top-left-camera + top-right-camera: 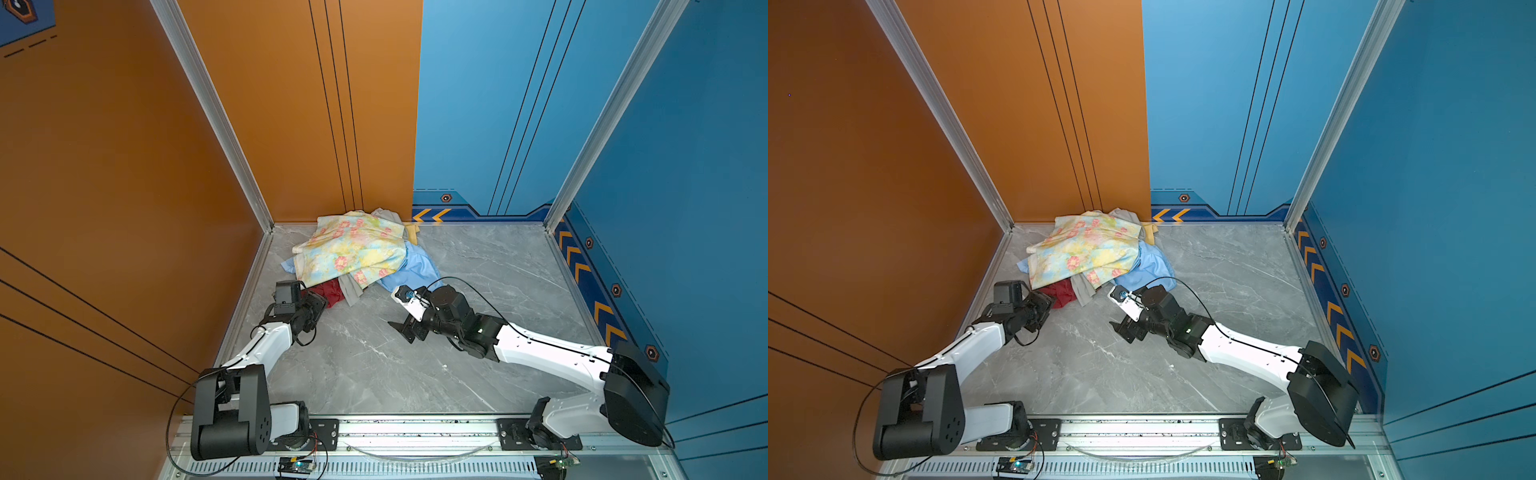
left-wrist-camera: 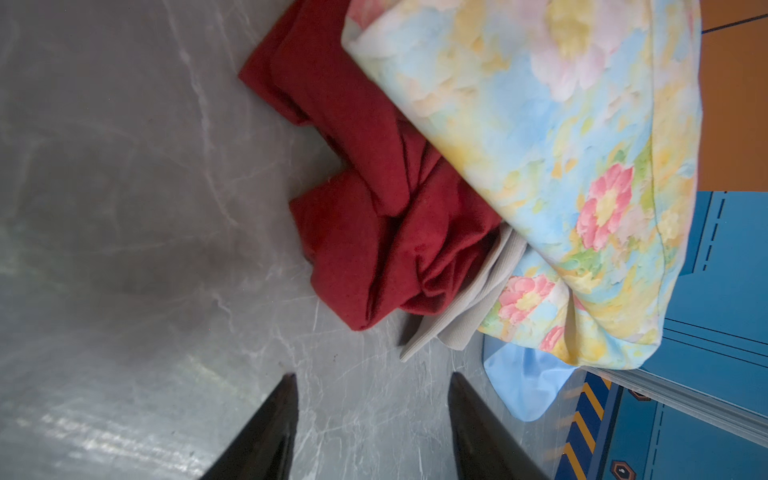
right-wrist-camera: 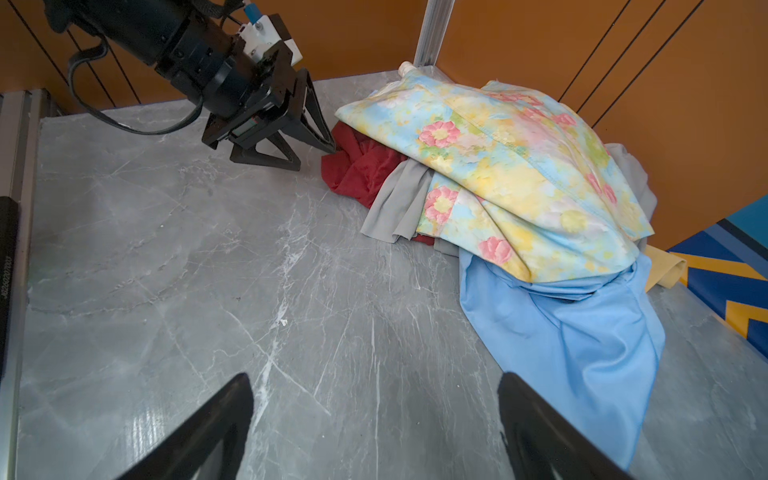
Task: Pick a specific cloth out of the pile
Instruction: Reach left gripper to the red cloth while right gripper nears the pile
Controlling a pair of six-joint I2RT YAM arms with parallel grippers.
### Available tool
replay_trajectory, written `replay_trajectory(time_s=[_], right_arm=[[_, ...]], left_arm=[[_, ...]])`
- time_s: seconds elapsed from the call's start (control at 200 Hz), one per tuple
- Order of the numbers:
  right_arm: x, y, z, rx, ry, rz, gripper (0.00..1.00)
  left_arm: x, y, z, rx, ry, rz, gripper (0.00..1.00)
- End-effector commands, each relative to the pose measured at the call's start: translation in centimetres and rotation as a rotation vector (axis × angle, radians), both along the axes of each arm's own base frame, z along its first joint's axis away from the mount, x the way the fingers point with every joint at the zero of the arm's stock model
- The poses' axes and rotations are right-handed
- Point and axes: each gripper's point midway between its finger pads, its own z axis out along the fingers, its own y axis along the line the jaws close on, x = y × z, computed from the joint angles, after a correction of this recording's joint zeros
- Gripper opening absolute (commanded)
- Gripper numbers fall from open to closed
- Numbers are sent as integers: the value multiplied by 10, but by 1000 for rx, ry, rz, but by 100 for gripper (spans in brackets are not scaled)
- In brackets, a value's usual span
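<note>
The red cloth (image 2: 374, 199) pokes out at the near left edge of the pile (image 1: 357, 249), pinned under the floral cloth (image 3: 519, 166). The left claw (image 2: 372, 375), half spread and empty, sits just short of it; the right claw (image 3: 374, 376) gapes wide, empty. A shallow pinch could slip, or drag the floral cloth along. Bare table (image 3: 208, 270) lies in front; the orange wall (image 1: 124, 208) crowds the left.

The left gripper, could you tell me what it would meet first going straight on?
Most likely the red cloth at the edge of the pile; the left gripper points straight at it.
</note>
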Motion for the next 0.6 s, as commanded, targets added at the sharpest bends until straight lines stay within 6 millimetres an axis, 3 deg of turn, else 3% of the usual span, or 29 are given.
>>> replay_trajectory(time_s=[0.0,0.596], right_arm=[[2,1,4,-54,-46,0,93],[-4,-2,-6,-83,-35,-1,93]], left_arm=[[1,-1,-9,-44,2,19,54],[29,1,-41,-170,-23,94,40]])
